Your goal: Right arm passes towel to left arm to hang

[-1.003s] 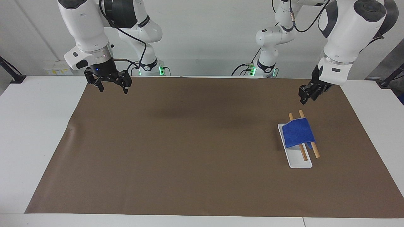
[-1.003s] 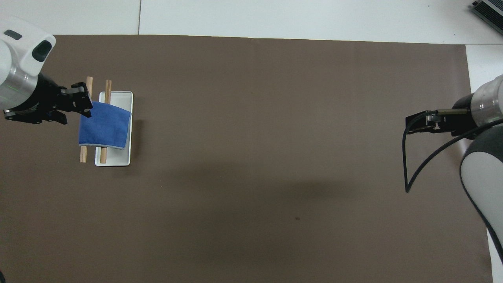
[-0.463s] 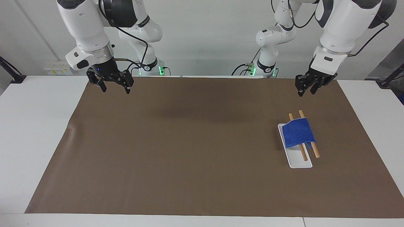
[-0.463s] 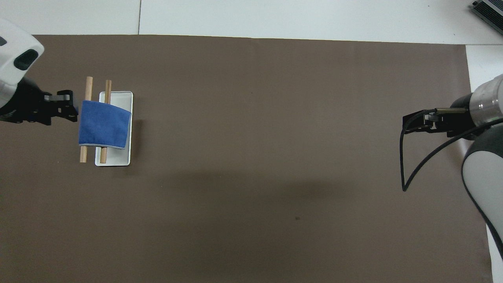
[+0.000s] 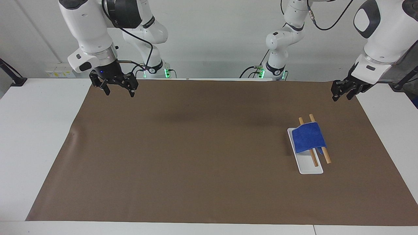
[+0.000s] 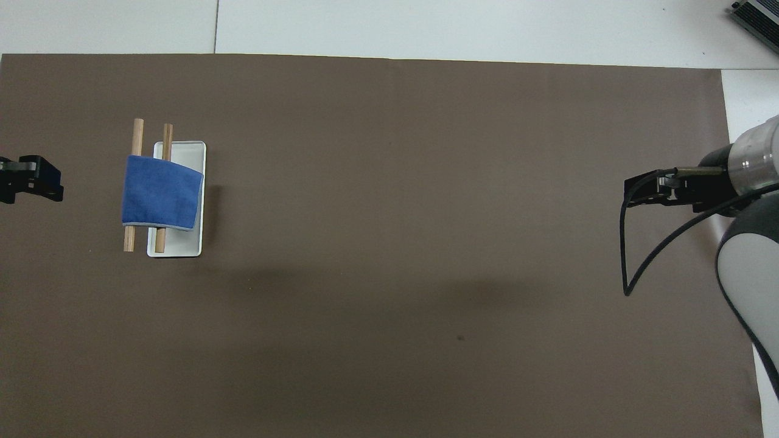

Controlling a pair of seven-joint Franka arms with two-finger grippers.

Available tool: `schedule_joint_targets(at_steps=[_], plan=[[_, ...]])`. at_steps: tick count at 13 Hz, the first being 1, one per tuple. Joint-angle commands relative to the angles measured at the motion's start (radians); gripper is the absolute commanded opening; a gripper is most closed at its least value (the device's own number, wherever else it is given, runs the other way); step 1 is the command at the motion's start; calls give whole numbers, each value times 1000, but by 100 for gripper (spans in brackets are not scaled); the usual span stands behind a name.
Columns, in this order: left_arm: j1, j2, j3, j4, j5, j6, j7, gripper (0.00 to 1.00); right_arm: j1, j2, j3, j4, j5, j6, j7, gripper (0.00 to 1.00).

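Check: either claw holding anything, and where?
Nothing held. The small royal-blue fluffy towel is draped over two wooden rods. Left claw and right claw are both empty.

From where I stand there is not a word, number, brand or sign to be read anywhere on this setup.
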Motion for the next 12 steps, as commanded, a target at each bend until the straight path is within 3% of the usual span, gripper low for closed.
schedule_joint_targets(at_steps=[1, 12], plan=[[-7, -49, -1, -52, 8, 29, 8, 100, -5, -23, 13, -15, 19, -38, 3, 100], [8, -57, 0, -58, 8, 27, 8, 100, -15, -24, 8, -16, 19, -35, 3, 100]])
